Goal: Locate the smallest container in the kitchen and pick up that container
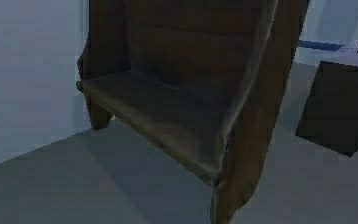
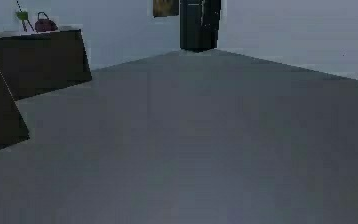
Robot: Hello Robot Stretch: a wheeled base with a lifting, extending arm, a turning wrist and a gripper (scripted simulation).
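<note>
Dark wooden bench (image 1: 162, 105), dark cabinet (image 1: 337, 105) beyond

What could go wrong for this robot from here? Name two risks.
The dark wooden high-backed bench stands close ahead: driving forward would likely hit it.
The small reddish object on the dark counter is just a blob from here, so it may be misjudged as the smallest container.

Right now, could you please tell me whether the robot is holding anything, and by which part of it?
That cannot be told from these pictures. Ahead stands a dark wooden bench; to the arm side lie grey floor and a dark counter.
</note>
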